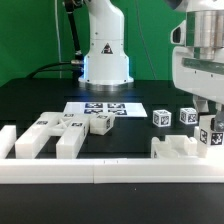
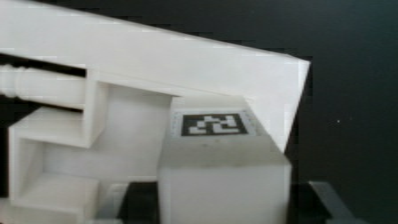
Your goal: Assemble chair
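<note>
Front border rail [image 1: 100, 172] masking chair parts [image 1: 30, 140]; edge-cropped claw [image 1: 207, 122], grip unclear.

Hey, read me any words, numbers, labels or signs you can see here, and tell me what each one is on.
No readable words or numbers anywhere.
Triangle sticker on robot base: too small to read.
Square tags on marker board, small cubes and white part: patterns only, no text.
</note>
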Tool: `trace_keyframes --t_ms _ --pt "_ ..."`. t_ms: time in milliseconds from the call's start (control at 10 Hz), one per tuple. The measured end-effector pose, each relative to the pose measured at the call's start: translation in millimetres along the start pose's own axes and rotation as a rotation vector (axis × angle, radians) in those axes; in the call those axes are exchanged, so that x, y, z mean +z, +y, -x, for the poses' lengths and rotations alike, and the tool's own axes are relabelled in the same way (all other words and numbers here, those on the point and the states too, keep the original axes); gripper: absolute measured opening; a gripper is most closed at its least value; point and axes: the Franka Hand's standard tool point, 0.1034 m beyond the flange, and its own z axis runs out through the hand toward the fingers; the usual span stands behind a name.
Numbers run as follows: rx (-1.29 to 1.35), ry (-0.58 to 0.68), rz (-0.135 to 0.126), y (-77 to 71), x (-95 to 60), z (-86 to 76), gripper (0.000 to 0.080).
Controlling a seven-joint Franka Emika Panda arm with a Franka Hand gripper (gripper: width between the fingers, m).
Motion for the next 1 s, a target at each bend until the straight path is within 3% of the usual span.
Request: trace_keyframes --t_ms 400,500,600,700,1000 --pt "0.016 -0.001 -0.001 -0.1 0.0 0.0 0.0291" --pt "0.012 -0.002 -0.001 -0.2 0.0 0.6 0.0470" --pt "-0.069 -0.001 -0.001 -0.8 -0.9 0.8 0.0470" --pt "-0.212 0.000 -0.001 -0.9 -1.0 1.2 0.0607" --pt "-0.568 0.001 -0.004 -1.4 -1.0 2.5 0.0647"
